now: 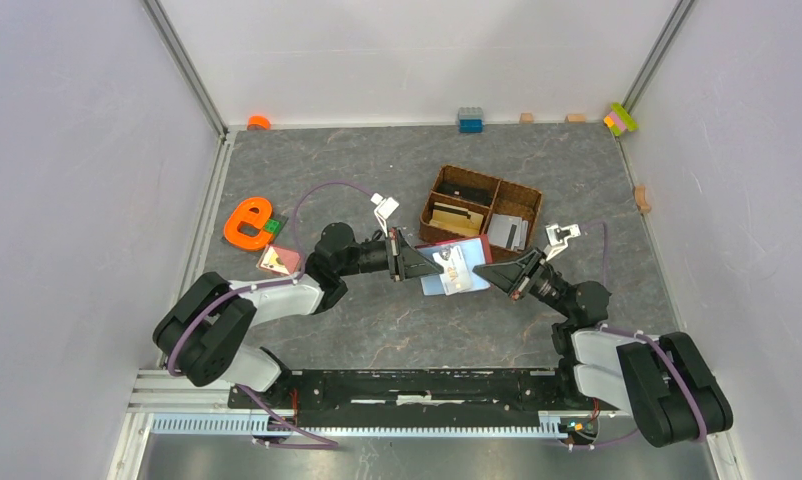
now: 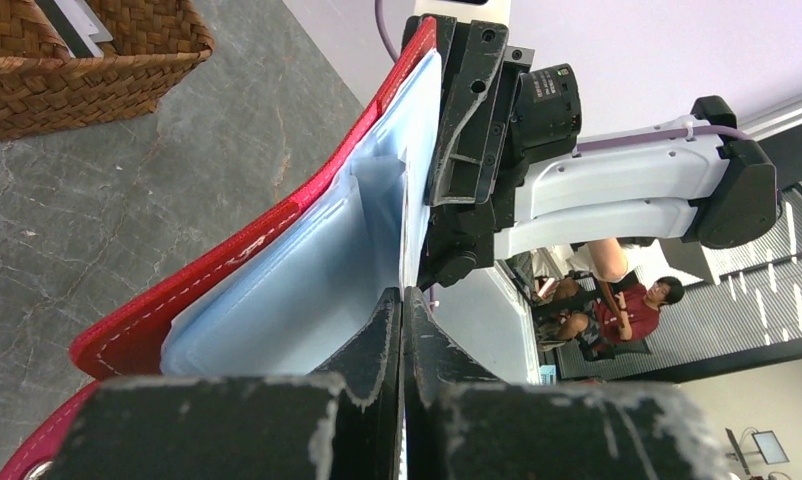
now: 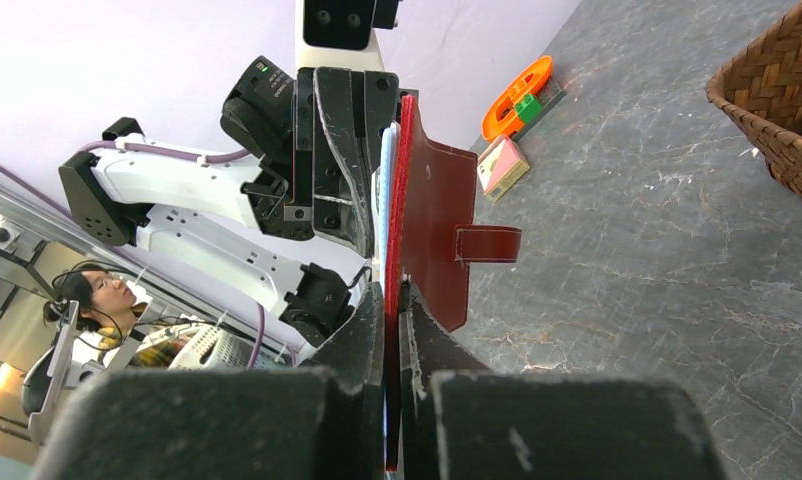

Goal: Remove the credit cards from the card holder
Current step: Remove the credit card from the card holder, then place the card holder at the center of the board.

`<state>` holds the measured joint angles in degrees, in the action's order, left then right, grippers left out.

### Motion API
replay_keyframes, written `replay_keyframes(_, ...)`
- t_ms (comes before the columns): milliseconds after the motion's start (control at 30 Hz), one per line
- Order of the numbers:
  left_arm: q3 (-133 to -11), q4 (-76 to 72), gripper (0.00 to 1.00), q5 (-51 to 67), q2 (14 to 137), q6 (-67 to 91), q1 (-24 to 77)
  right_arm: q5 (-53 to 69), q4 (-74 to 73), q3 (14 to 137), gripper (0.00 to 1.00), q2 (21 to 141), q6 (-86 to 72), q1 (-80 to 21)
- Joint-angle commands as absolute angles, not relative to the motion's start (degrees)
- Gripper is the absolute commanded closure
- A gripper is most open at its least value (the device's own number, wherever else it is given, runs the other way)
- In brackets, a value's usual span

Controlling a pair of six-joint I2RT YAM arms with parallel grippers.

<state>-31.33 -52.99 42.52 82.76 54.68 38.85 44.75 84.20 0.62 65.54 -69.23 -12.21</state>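
Note:
The dark red card holder (image 1: pixel 439 287) hangs open above the table between both grippers, its light blue inside facing up. A white-grey credit card (image 1: pixel 455 266) lies on that inside. My left gripper (image 1: pixel 422 262) is at the holder's left edge. In the left wrist view it (image 2: pixel 405 295) is shut on a thin pale card seen edge-on, rising from a light blue pocket of the holder (image 2: pixel 227 260). My right gripper (image 1: pixel 480 270) is at the right edge. In the right wrist view it (image 3: pixel 392 300) is shut on the red cover (image 3: pixel 437 220).
A brown wicker basket (image 1: pixel 482 185) with compartments stands just behind the holder, with tan and grey cards inside. An orange e-shaped toy (image 1: pixel 247 222) and a small pink block (image 1: pixel 277 260) lie at the left. Small blocks line the far wall.

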Motion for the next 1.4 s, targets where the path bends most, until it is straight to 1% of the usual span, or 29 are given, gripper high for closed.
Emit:
replay_keyframes(0, -32.26, -53.88, 0.98, 42.19, 81.15, 52.65, 38.50, 43.95, 97.29, 0.26, 1.00, 65.61, -69.75, -11.37)
replay_keyframes(133, -31.94, -53.88, 0.98, 42.10, 80.75, 52.65, 38.15, 43.25, 96.01, -2.43, 1.00, 64.40, -69.66, -9.24)
replay_keyframes(300, -31.68, -53.72, 0.98, 41.84, 80.26, 52.57, 37.88, 42.85, 90.72, -2.34, 1.00, 62.59, -66.76, -8.22)
replay_keyframes(400, -30.96, -53.70, 0.98, 40.87, 79.52, 52.64, 37.27, 41.64, 79.21, -1.36, 1.00, 60.21, -61.32, -8.08)
replay_keyframes(500, -29.12, -53.59, 0.98, 38.79, 76.79, 52.44, 35.95, 39.32, 61.62, 2.26, 1.00, 57.83, -52.77, -8.08)
replay_keyframes(533, -28.40, -52.84, 0.98, 37.75, 75.24, 51.87, 35.48, 38.77, 58.35, 2.97, 1.00, 57.82, -51.26, -8.17)
replay_keyframes(600, -27.35, -49.28, 0.98, 34.76, 71.79, 49.47, 35.08, 38.80, 58.06, 3.33, 1.00, 58.94, -51.17, -8.40)
replay_keyframes(733, -26.12, -42.59, 0.98, 28.56, 65.77, 45.19, 35.07, 40.75, 59.94, 4.88, 1.00, 64.90, -52.41, -11.07)
replay_keyframes(867, -25.75, -40.94, 0.98, 26.65, 64.06, 44.36, 35.11, 41.55, 61.94, 7.06, 1.00, 71.99, -53.32, -15.43)
replay_keyframes(967, -25.88, -40.52, 0.98, 26.50, 64.16, 44.36, 35.07, 41.60, 64.66, 6.84, 0.99, 75.53, -55.08, -15.78)
replay_keyframes(1067, -25.99, -40.22, 0.98, 26.46, 64.54, 44.38, 35.07, 38.88, 57.75, 8.06, 0.83, 75.68, -50.98, -15.73)
replay_keyframes(1167, -26.27, -40.10, 0.98, 26.71, 64.97, 44.46, 35.07, 34.38, 48.00, 9.82, 0.78, 74.19, -45.93, -15.79)
replay_keyframes(1367, -26.97, -40.30, 0.98, 28.07, 66.67, 44.89, 35.07, 31.63, 43.29, 10.12, 0.61, 70.97, -42.72, -14.26)
